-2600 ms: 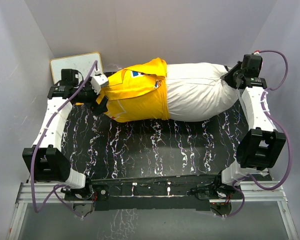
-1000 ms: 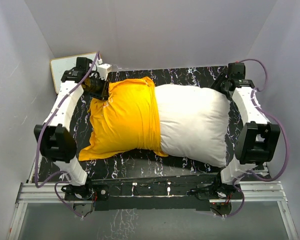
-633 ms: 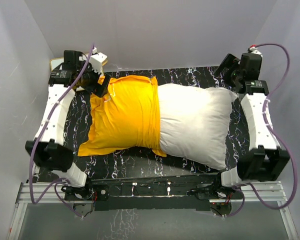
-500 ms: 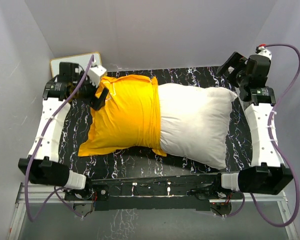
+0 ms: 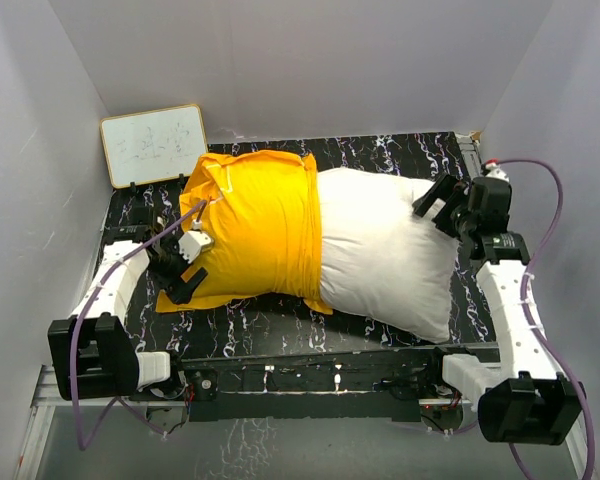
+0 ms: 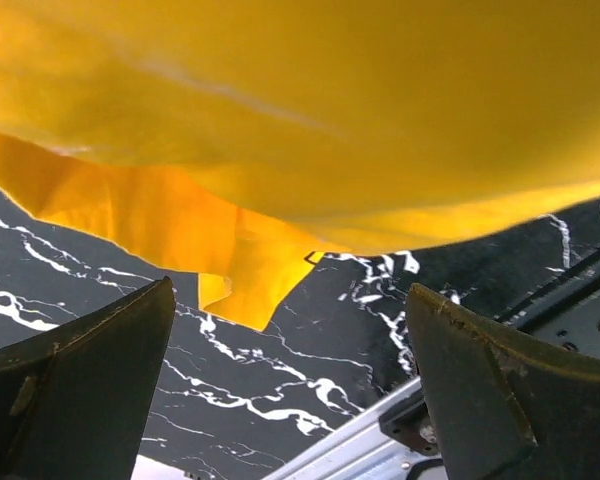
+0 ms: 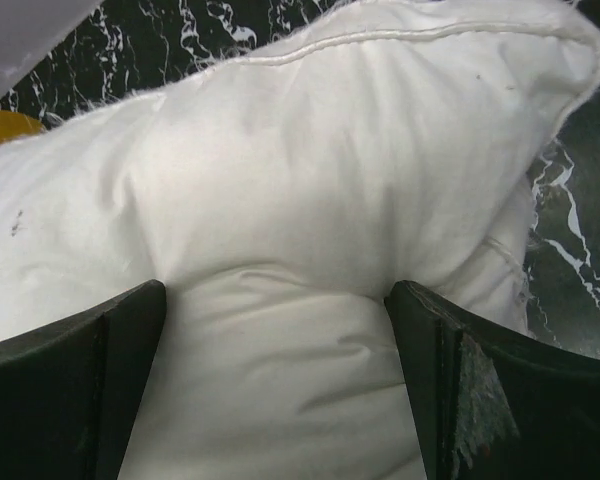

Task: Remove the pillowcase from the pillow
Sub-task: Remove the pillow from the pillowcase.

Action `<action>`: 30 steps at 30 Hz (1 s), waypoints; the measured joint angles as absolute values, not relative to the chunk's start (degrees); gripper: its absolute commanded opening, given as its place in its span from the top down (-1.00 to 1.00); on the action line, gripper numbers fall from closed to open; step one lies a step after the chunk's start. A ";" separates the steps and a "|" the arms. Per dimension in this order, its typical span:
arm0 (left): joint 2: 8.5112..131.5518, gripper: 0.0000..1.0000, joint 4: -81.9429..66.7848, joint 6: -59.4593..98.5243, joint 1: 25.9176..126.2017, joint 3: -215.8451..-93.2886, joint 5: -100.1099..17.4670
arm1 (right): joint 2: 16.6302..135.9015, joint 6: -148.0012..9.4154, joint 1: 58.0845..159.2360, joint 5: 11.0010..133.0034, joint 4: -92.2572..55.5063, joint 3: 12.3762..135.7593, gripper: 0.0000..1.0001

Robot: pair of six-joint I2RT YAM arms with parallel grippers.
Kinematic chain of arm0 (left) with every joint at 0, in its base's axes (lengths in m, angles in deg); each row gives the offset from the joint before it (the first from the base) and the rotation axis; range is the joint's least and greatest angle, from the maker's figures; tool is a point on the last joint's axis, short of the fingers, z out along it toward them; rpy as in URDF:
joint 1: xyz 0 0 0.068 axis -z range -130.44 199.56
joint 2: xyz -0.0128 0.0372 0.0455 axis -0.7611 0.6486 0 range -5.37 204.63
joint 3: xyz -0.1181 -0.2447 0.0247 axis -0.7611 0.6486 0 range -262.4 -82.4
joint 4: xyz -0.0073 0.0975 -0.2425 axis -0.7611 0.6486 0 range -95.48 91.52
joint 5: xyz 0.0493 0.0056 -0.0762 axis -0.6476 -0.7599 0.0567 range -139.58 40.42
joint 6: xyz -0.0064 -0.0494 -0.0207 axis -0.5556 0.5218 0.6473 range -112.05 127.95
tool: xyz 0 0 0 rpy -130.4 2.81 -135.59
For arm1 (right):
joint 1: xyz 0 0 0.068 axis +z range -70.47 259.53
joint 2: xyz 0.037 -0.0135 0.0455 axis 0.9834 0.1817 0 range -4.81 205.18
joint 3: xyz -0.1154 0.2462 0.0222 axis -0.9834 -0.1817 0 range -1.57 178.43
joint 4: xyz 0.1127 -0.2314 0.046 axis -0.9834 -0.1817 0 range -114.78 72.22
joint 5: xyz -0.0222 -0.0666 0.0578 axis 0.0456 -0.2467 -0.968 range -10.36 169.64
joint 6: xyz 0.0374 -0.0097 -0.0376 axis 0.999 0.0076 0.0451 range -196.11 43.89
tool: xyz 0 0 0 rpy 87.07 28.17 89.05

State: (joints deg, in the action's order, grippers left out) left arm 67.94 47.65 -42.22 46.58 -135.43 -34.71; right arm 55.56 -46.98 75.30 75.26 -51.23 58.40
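The right tool has been opened and both tools moved nearer; the pillow is left half-covered by the pillowcase.

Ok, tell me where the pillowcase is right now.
In the top view the pillowcase covers the left part of the pillow, in front of the whiteboard, with the open left end effector at its near-left corner.

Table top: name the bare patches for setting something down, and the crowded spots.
Bare table: the far strip behind the pillow, right of the whiteboard; the near strip between pillow and arm bases. Crowded: the middle, filled by pillowcase and pillow, left claw and right claw at its ends.
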 measured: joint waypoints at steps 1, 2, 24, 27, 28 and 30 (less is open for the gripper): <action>67.57 -0.94 46.18 -42.79 46.16 -134.28 -35.04 | 54.21 -46.83 75.74 75.22 -50.62 55.75 -0.96; 67.42 -0.93 44.81 -43.20 45.86 -133.38 -35.17 | 52.94 -46.72 76.00 75.20 -49.99 53.59 -0.96; 72.60 1.00 49.37 -44.43 40.22 -151.21 -28.63 | 68.92 -44.54 76.81 77.91 -35.52 54.40 0.84; 72.51 1.00 50.97 -47.16 34.49 -156.09 -27.76 | 71.89 -43.55 76.79 79.98 -35.28 55.67 0.84; 72.51 1.00 51.63 -48.16 32.46 -157.25 -27.04 | 72.68 -43.07 76.77 80.13 -35.28 55.95 0.84; 72.51 1.00 53.07 -50.13 28.81 -158.51 -25.90 | 73.86 -42.15 76.79 79.68 -35.32 56.67 0.84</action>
